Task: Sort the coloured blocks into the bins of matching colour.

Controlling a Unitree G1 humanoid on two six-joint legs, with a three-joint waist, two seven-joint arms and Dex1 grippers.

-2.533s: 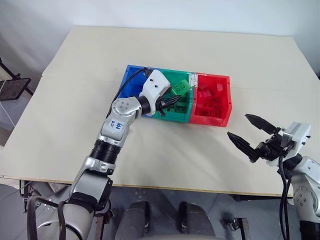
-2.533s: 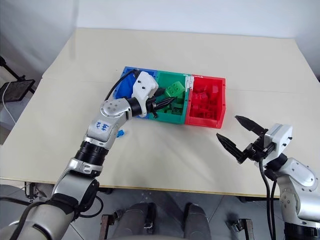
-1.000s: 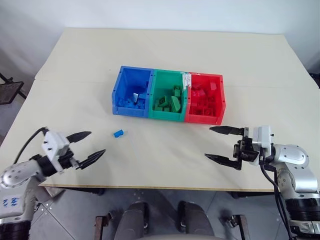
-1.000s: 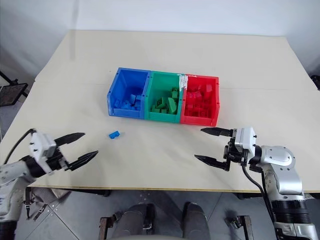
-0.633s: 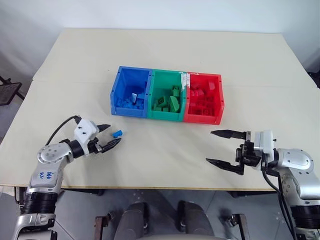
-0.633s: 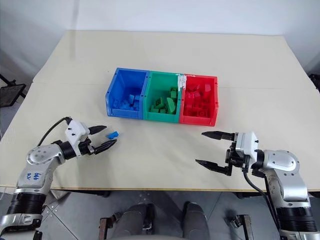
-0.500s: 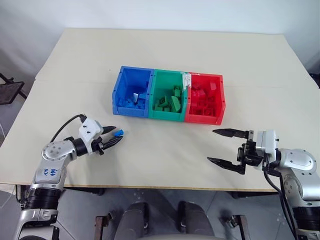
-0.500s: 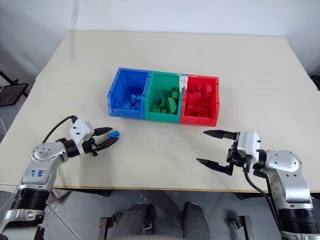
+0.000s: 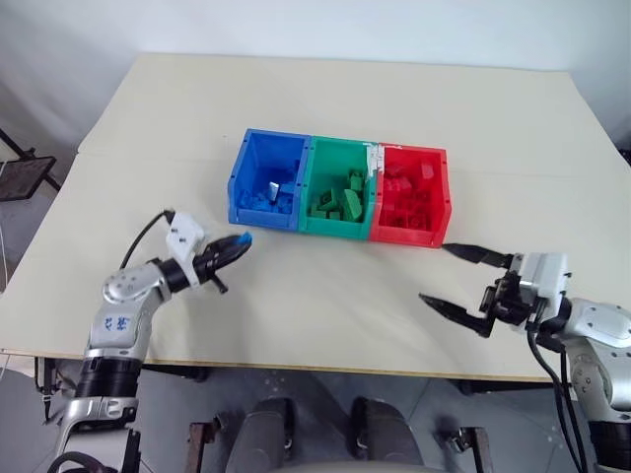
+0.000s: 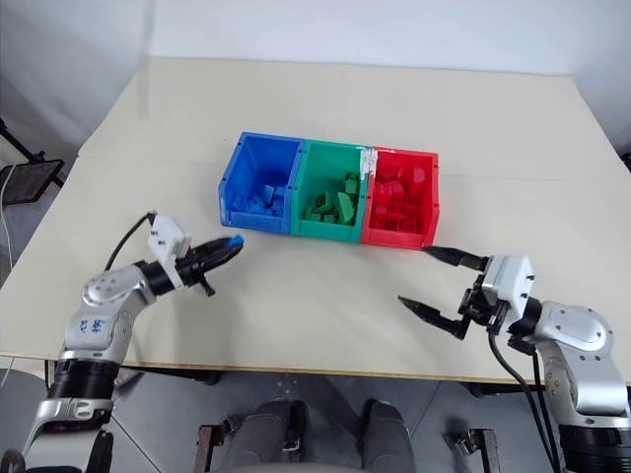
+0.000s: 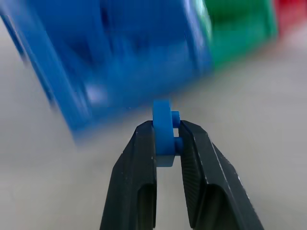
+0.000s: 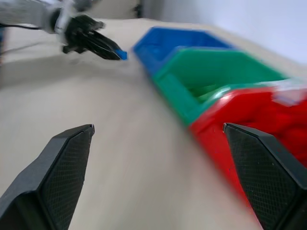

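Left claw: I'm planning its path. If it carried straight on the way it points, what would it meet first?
Probably the blue bin, near its front wall; the left claw holds the blue block.

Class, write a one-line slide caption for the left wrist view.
Left gripper pinching a small blue block in front of the blue bin.

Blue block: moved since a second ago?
Yes. The blue block has left the bare table, where it lay apart from the bins. Now it is pinched in the left tool, closer to the blue bin.
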